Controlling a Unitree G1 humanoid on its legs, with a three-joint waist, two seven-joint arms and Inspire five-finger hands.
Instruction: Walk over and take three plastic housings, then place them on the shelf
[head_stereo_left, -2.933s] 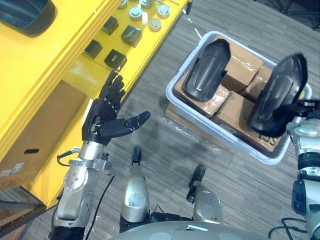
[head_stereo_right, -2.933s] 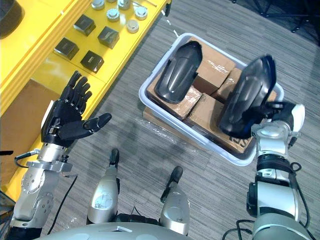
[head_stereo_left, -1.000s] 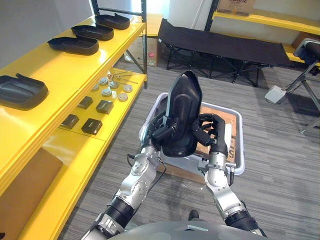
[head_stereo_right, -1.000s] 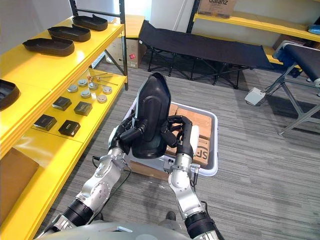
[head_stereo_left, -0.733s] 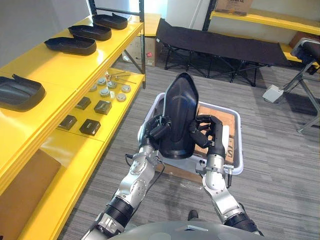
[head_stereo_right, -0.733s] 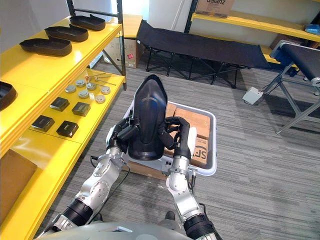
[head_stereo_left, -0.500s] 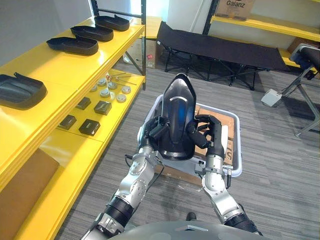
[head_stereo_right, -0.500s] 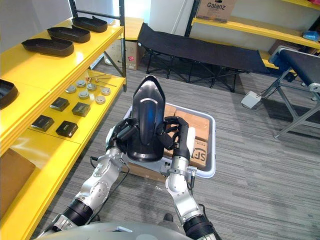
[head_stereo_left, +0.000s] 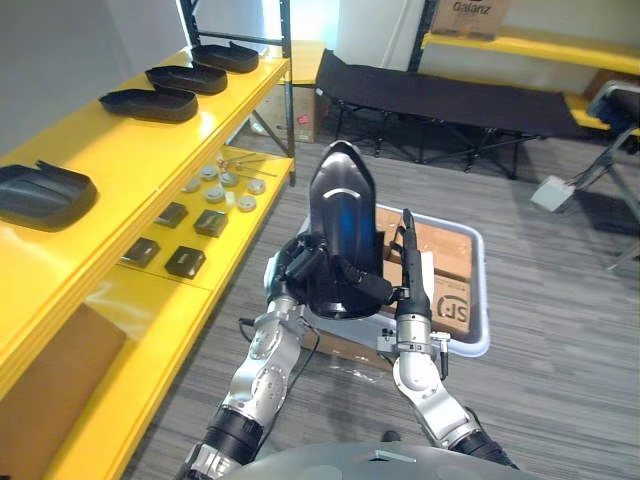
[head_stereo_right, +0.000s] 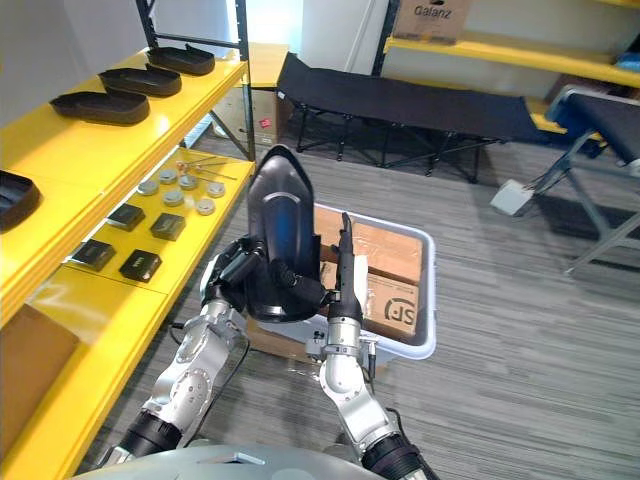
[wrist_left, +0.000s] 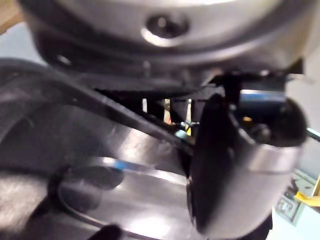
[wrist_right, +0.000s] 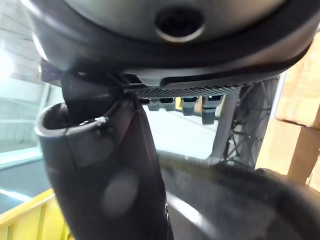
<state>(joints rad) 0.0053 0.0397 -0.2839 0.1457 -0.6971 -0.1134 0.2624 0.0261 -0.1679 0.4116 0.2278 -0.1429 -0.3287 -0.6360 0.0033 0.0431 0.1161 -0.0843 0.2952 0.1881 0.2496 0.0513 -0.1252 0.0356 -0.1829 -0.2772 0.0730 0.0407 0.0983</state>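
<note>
Left eye view: left robot hand clasps housing (over bin); right is open beside it.

Bright, even light leaves a glint on the housing.

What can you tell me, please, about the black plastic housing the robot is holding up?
The glossy black plastic housing is a long, rounded shell that narrows to a blunt tip, with a bright highlight on its smooth face. It is held upright in the air, tip up, in front of the pale grey bin. The left hand curls round its lower left edge. The right hand is open at its right side, with straight fingers clear of it and only the thumb reaching across.
</note>
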